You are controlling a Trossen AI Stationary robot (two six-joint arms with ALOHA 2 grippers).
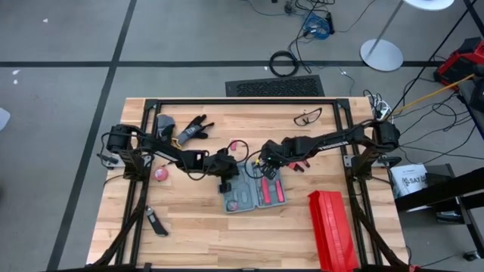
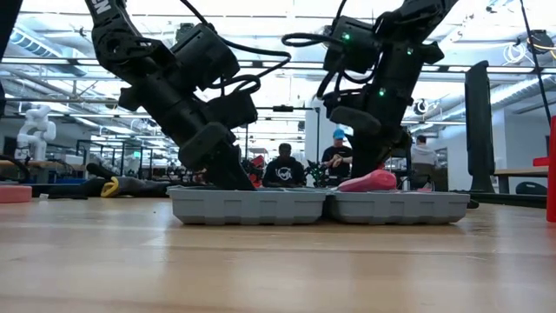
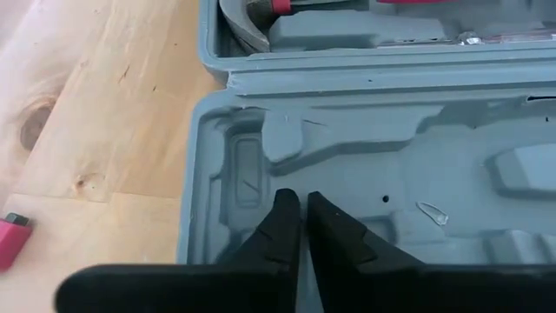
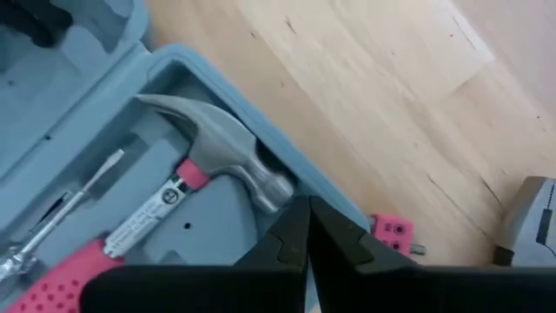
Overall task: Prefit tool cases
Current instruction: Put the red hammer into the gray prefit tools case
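Right wrist view: hammer [image 4: 217, 152] lies in tool case [image 4: 104, 113].

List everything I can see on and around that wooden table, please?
tool case: one, blue-grey, open flat at the table's middle
hammer: one, steel head, pink handle, in the case
screwdriver: one, clear handle, beside the hammer
red box: one, long, ribbed, near the table's right front
gloves: black, back left
glasses: one pair, back right
pink round thing: one, left side
knife: one, dark, front left
left gripper: fingers together, over the case's left half
right gripper: shut, empty, at the hammer's head
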